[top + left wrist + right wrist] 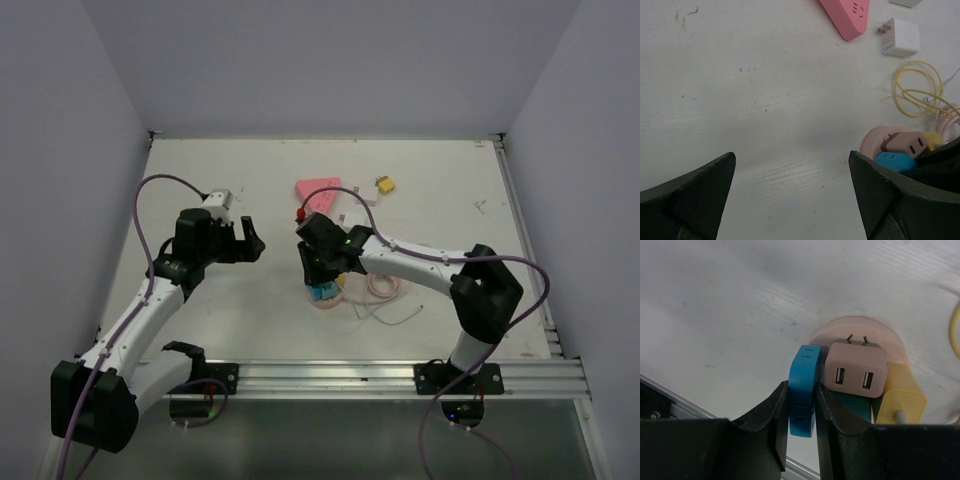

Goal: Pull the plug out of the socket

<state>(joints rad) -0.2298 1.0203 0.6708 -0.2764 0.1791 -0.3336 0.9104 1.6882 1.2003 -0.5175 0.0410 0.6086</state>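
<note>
Surface: white table (450, 190).
Right gripper (802, 412): clamped tight around blue plug (805, 365).
Blue plug: at round pink socket (832, 330), touching pink adapter (855, 371).
Left gripper (792, 172): spread wide, empty.

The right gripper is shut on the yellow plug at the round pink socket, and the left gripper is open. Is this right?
No. The right gripper is shut on the blue plug, not the yellow plug; the right wrist view shows this. It is at the round pink socket, and the left gripper is open.
</note>
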